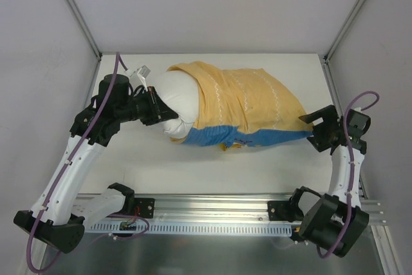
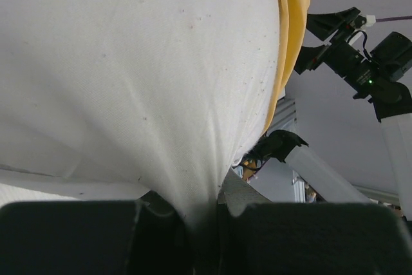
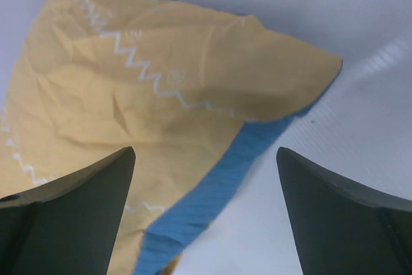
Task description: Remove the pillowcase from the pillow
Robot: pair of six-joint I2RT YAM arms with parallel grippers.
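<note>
The left gripper (image 1: 159, 111) clamps the pillow (image 1: 174, 93) at its bare left end; the right gripper (image 1: 317, 129), jaws apart, hovers beside the pillowcase (image 1: 244, 100) covering the rest.

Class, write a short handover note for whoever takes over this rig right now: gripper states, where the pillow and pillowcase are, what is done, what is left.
The left gripper is shut on the pillow, pinching its bare white end.
The right gripper is open at the right corner of the pillowcase, not gripping it.
The pillow's left end is held up off the table, pillowcase yellow side up, blue showing along its near edge.
Done: the pillow's left end is out of the cover.
Left: most of the pillow is still inside; likely grip that corner and pull the two apart.
</note>
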